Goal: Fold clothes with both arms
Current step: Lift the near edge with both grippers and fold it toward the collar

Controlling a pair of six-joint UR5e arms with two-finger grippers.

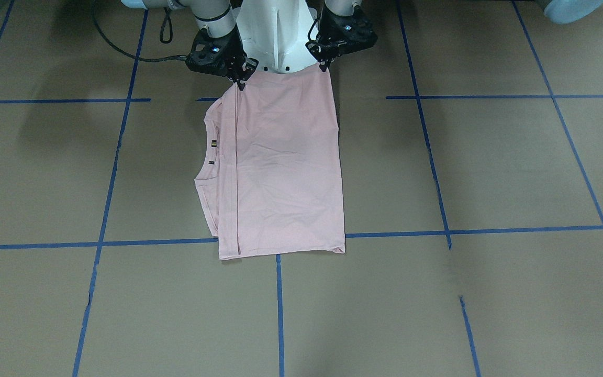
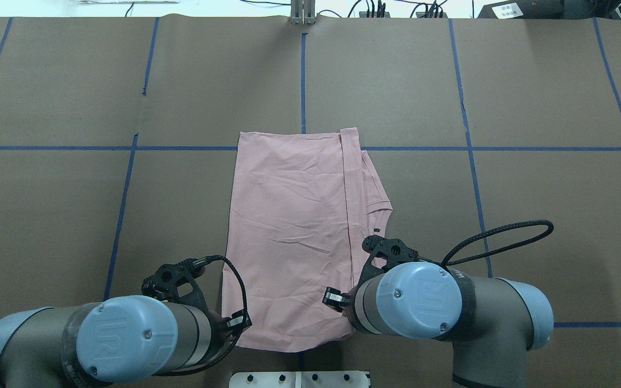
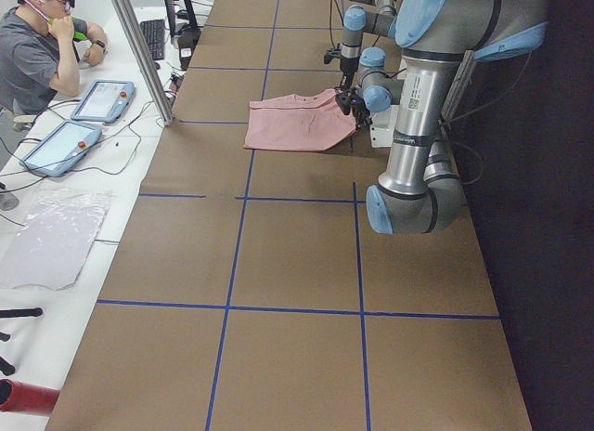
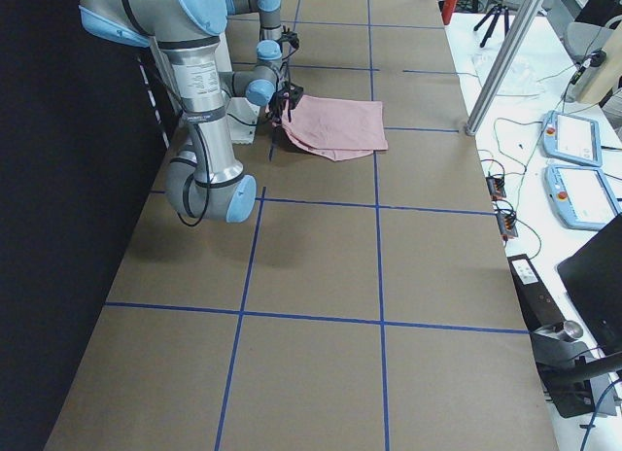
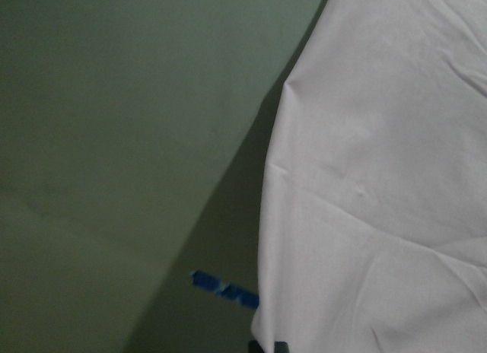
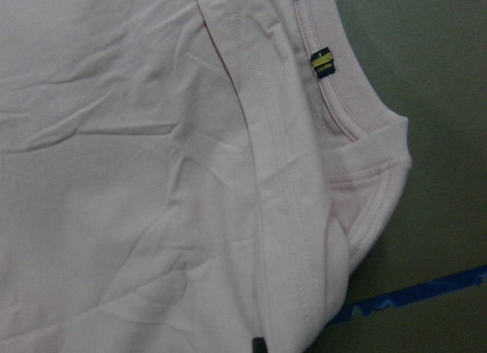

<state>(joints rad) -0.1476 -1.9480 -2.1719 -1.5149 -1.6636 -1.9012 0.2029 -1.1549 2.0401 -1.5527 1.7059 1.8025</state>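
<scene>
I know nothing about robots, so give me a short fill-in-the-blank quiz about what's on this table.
The T-shirt on the table is pale ___. The tape lines crossing the table are ___. The shirt's collar peeks out on the robot's ___ side. The left gripper and right gripper meet the shirt at its edge nearest the ___.
Missing words: pink, blue, right, robot.

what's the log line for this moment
pink T-shirt: folded, on table | left pincer: shut on near corner | right pincer: shut on other near corner | collar: robot's right

T-shirt (image 2: 289, 226) near corners hidden under left arm (image 2: 122, 339), right arm (image 2: 423, 302) overhead
</scene>
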